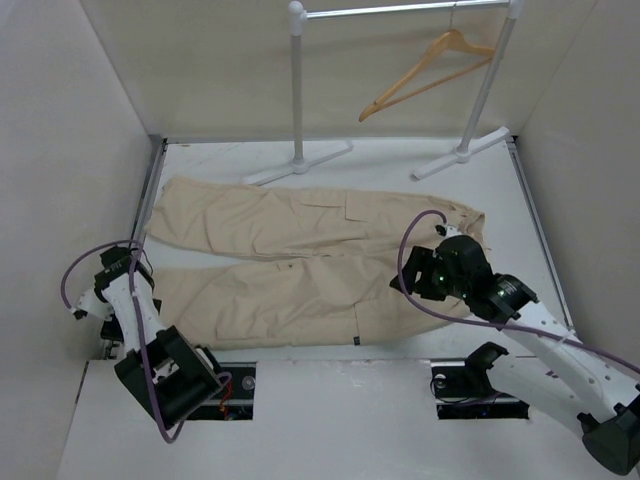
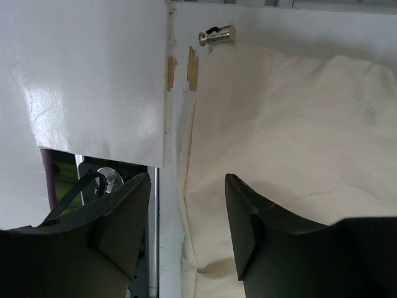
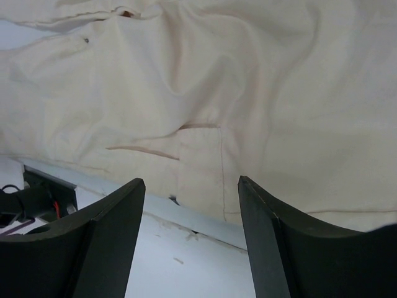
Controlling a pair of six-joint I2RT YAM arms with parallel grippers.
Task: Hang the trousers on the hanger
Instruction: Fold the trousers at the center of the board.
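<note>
Hanging on rail (image 1: pixel 298 90) beyond trousers (image 1: pixel 290 260): hanger (image 1: pixel 410 72)

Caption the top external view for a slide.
Trousers spread flat on the table; wooden hanger hanging from the rail behind.

Plain light beige trousers (image 1: pixel 290 230) with tan seams on a white counter (image 1: pixel 390 170). Light-brown wooden hanger (image 1: pixel 410 72) on a white-and-silver rail (image 1: pixel 298 80). Purple cables (image 1: pixel 399 262), black jaws, white walls (image 1: pixel 60 120).

Robot lab cell: white panel walls (image 1: pixel 70 100) boxing white table (image 1: pixel 390 165), clothes rail (image 1: pixel 298 90) standing at back.
</note>
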